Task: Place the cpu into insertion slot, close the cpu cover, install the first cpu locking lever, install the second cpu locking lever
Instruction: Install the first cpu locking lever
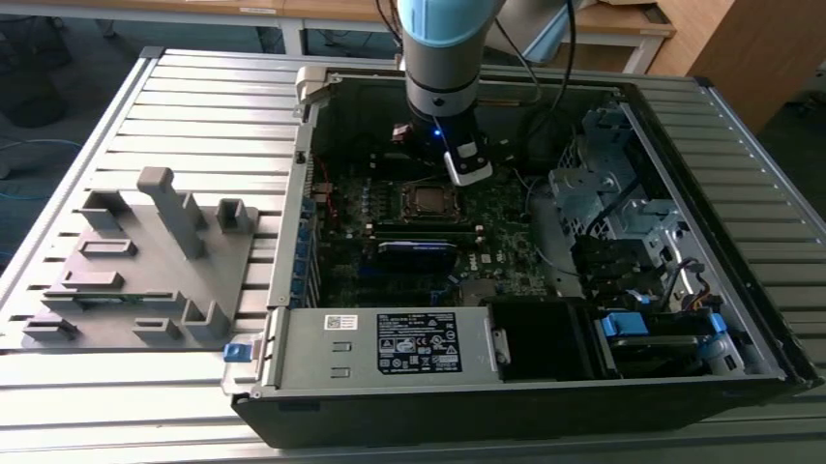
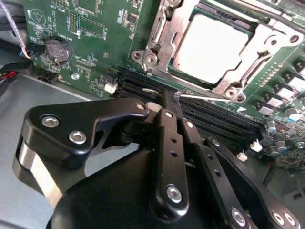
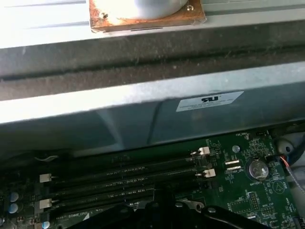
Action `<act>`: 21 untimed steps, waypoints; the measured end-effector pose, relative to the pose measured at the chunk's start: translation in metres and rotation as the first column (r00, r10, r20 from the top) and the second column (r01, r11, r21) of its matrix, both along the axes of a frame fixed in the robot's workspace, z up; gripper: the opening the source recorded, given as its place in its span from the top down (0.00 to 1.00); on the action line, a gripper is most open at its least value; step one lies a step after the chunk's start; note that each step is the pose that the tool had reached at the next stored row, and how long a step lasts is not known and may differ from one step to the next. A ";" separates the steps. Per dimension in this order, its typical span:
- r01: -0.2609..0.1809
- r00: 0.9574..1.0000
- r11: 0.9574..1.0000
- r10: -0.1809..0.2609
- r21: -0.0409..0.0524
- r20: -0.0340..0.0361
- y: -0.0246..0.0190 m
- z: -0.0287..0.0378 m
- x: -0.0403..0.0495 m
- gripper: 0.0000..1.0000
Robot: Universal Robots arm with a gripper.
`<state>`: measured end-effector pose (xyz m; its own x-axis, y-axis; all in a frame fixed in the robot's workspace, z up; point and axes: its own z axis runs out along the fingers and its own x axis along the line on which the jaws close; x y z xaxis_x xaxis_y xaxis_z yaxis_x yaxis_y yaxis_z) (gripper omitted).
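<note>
— Where's the cpu?
— The cpu (image 2: 212, 47) lies in the slot (image 1: 405, 198), with the cover (image 2: 164, 28) down around its pale face.
— And the gripper?
— The gripper (image 2: 174, 101) hangs over the memory strips (image 2: 214, 117) just beside the slot, fingers drawn together. Their tips meet at the end of a thin lever (image 2: 212, 98); whether they pinch it, I cannot tell.
— What's around?
— A coin cell (image 2: 58, 49) off to one side, the case wall (image 3: 143, 119) beyond the strips, and a grey fixture (image 1: 142, 251) on the table (image 1: 193, 106) at the exterior view's left.
</note>
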<state>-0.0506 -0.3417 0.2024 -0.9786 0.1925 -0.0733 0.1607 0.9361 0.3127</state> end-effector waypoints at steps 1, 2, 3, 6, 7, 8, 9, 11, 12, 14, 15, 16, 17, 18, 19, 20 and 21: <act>0.000 1.000 1.000 0.000 0.002 0.005 -0.0001 -0.0003 -0.0010 0.90; 0.000 1.000 1.000 0.000 0.004 0.008 -0.0001 -0.0005 -0.0020 0.90; 0.000 1.000 1.000 0.000 0.004 0.009 -0.0001 -0.0005 -0.0021 0.90; 0.000 1.000 1.000 0.000 0.004 0.009 -0.0001 -0.0006 -0.0021 0.90; 0.000 1.000 1.000 0.000 0.004 0.010 -0.0001 -0.0010 -0.0022 0.90; 0.000 1.000 1.000 0.000 0.006 0.014 -0.0002 -0.0014 -0.0024 0.90; 0.000 1.000 1.000 0.000 0.009 0.019 -0.0002 -0.0018 -0.0025 0.90; 0.000 1.000 1.000 0.000 0.013 0.030 -0.0002 -0.0026 -0.0026 0.90; 0.000 0.999 1.000 0.000 0.015 0.035 -0.0002 -0.0029 -0.0029 0.90; 0.000 0.999 1.000 0.000 0.017 0.044 -0.0002 -0.0035 -0.0036 0.90; 0.000 0.999 1.000 0.000 0.017 0.046 -0.0002 -0.0036 -0.0036 0.90; 0.000 0.999 1.000 0.000 0.016 0.046 -0.0002 -0.0035 -0.0036 0.90; 0.000 0.999 1.000 0.000 0.016 0.046 -0.0002 -0.0035 -0.0036 0.90; -0.001 0.999 1.000 0.000 0.016 0.046 -0.0003 -0.0035 -0.0036 0.90; 0.000 0.999 1.000 0.000 0.016 0.047 -0.0003 -0.0036 -0.0043 0.90; -0.001 0.999 1.000 0.000 0.016 0.051 -0.0004 -0.0038 -0.0055 0.90; -0.001 0.998 1.000 0.000 0.016 0.056 -0.0003 -0.0042 -0.0068 0.90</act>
